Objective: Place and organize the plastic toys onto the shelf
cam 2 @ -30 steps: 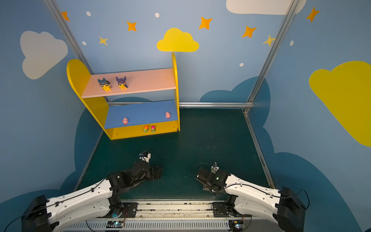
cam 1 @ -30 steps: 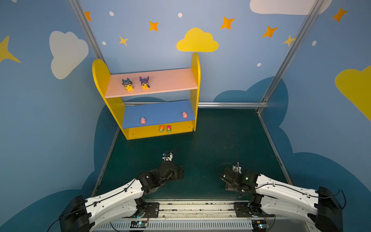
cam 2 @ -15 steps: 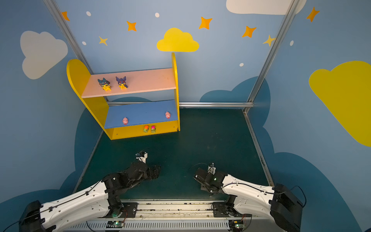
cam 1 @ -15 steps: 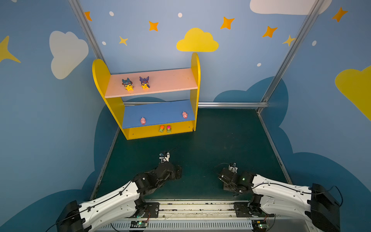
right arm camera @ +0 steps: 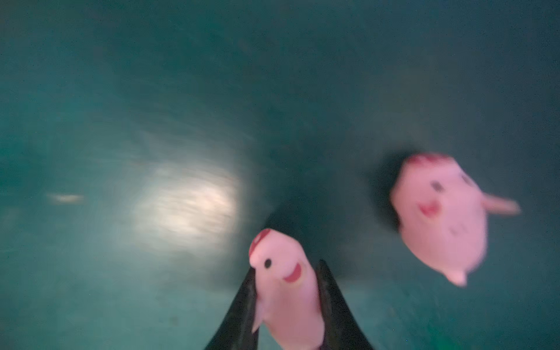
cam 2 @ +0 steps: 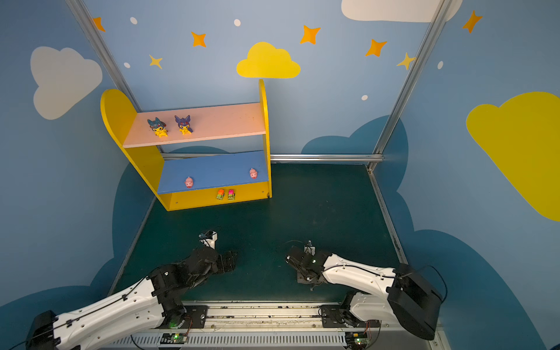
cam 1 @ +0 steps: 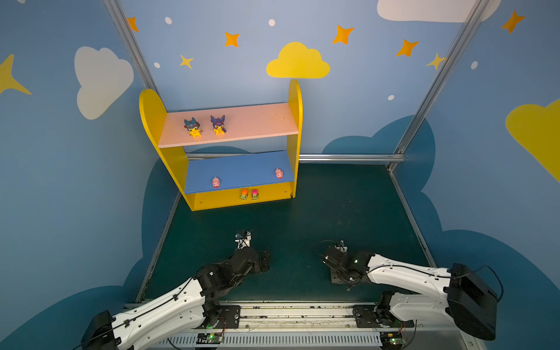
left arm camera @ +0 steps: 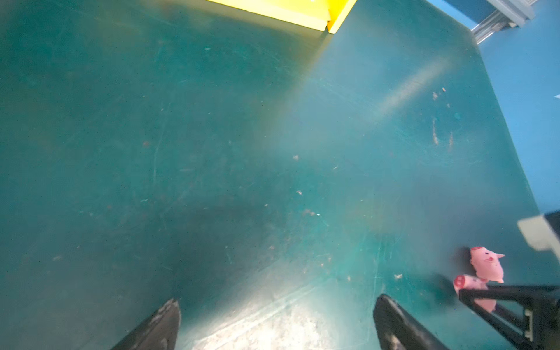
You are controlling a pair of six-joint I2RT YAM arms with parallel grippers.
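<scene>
Two figurines (cam 1: 192, 127), two pigs (cam 1: 215, 182), two cars (cam 1: 244, 194) occupy shelf (cam 1: 266, 121).

On the yellow-sided two-tier shelf (cam 2: 118, 112), two hooded yellow figurines (cam 2: 158, 127) (cam 2: 183, 124) share the pink upper board, two pink plastic pigs (cam 2: 188, 182) (cam 2: 253, 173) sit well apart on the blue lower board, and two yellow-green cars (cam 2: 220, 194) (cam 2: 231, 194) touch the yellow base.

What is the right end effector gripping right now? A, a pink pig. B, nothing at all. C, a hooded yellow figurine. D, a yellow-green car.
A: in the right wrist view the right end effector is shut on a pink pig, its fingers pressed to both flanks, while a second pig lies loose on the green mat nearby.
</scene>
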